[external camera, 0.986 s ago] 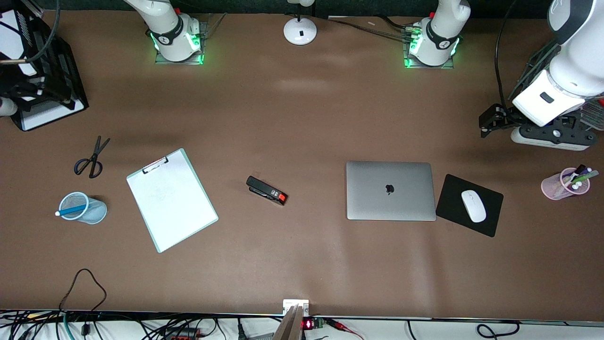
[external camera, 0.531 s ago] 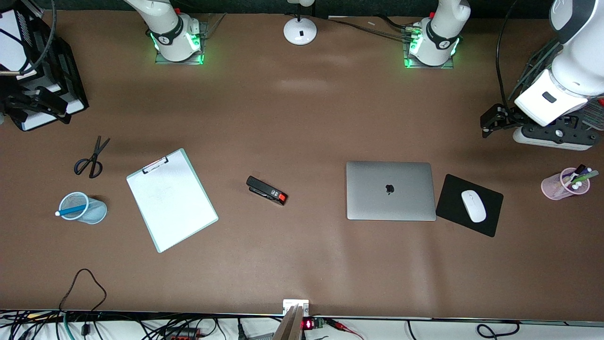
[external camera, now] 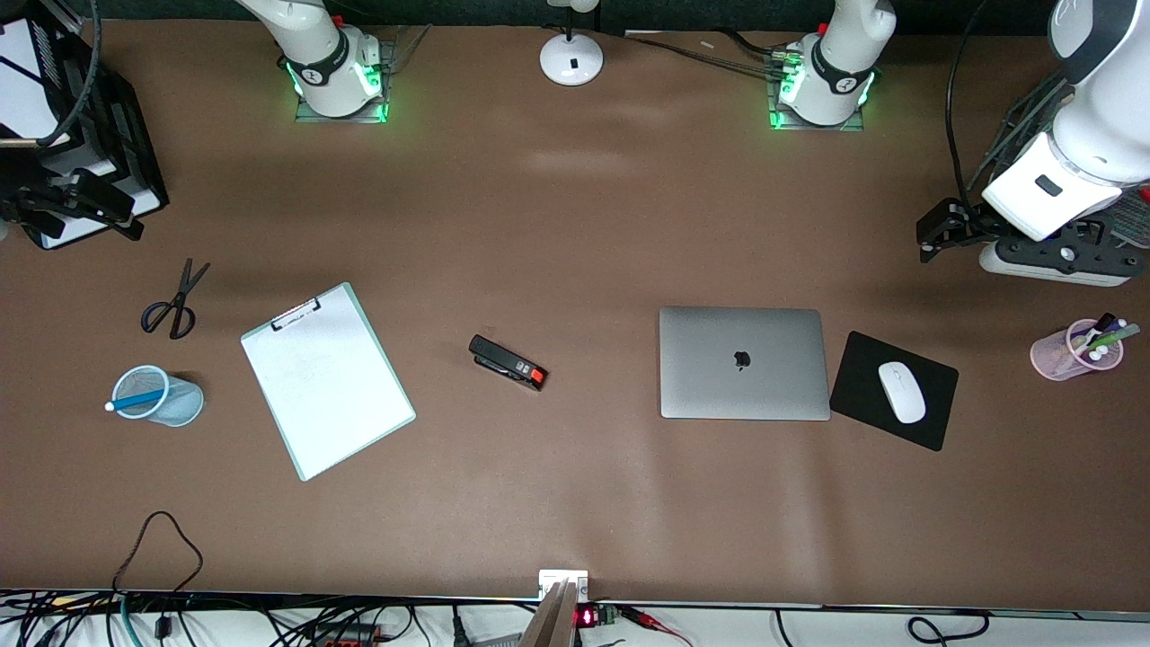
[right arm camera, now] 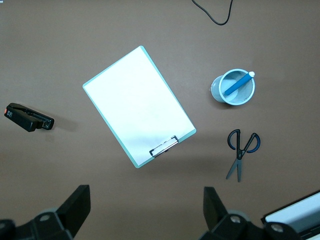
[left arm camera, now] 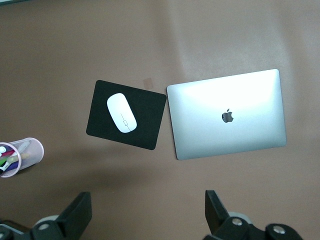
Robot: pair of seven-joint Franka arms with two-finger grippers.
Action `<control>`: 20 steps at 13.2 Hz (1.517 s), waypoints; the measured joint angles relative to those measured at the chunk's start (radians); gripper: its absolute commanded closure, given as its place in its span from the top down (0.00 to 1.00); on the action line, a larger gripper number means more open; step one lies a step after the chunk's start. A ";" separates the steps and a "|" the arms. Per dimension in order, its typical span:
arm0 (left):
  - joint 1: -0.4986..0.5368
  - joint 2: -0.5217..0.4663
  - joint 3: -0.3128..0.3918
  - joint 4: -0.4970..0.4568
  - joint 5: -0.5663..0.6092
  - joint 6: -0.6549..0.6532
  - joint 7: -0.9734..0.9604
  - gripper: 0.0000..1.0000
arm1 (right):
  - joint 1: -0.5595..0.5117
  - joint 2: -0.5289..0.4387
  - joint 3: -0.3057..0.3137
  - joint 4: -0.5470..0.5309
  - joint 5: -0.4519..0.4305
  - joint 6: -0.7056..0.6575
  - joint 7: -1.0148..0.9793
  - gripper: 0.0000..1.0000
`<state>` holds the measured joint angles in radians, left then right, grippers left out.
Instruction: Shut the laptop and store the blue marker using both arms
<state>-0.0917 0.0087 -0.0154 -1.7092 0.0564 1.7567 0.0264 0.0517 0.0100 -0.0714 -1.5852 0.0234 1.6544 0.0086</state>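
The brown table [external camera: 575,225] is carrying everything, with the stapler [external camera: 508,362] lying near its middle. Toward the left arm's end from the stapler, the laptop [external camera: 744,363] is lying shut, the black mouse pad [external camera: 864,382] just beside it, and a pink pen cup [external camera: 1069,352] is standing farther along. Toward the right arm's end from the stapler, a clipboard [external camera: 327,380], scissors [external camera: 174,301] and a pale blue cup [external camera: 157,395] are resting.
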 measured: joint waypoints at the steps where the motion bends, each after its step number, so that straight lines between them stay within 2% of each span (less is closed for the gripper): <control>1: 0.000 0.000 0.000 0.000 0.000 -0.001 0.000 1.00 | 0.001 0.000 0.000 0.000 0.000 -0.002 0.000 1.00; 10: 0.000 0.000 0.000 0.001 0.000 -0.029 0.000 1.00 | 0.004 -0.007 0.004 0.003 0.000 -0.086 -0.002 1.00; 20: 0.000 0.000 0.000 0.001 0.000 -0.030 0.000 1.00 | 0.007 -0.021 0.006 0.002 0.000 -0.091 -0.002 1.00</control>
<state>-0.0918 0.0087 -0.0156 -1.7077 0.0560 1.7263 0.0264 0.0584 -0.0107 -0.0653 -1.5833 0.0233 1.5630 0.0067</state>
